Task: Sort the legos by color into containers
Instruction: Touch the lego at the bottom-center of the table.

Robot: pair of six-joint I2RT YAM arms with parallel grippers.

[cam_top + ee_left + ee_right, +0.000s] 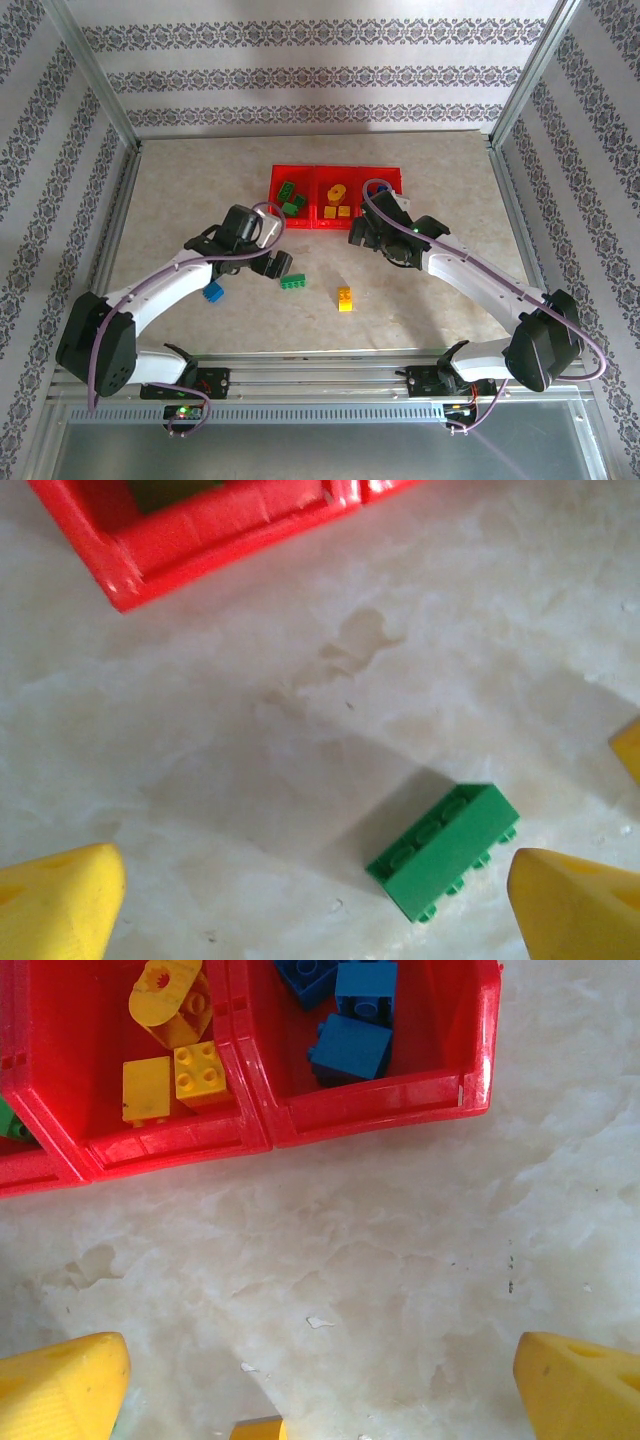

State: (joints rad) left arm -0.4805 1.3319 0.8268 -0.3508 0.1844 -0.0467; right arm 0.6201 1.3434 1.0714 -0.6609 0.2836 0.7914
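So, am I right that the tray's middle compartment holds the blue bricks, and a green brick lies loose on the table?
Not quite: the middle compartment holds yellow bricks, as the right wrist view shows; the blue bricks sit in the right compartment. The green brick does lie loose on the table.

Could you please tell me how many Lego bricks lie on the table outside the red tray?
3: a small blue studded plastic brick beside the left arm, a green one mid-table, a yellow one right of it. The arms may hide others.
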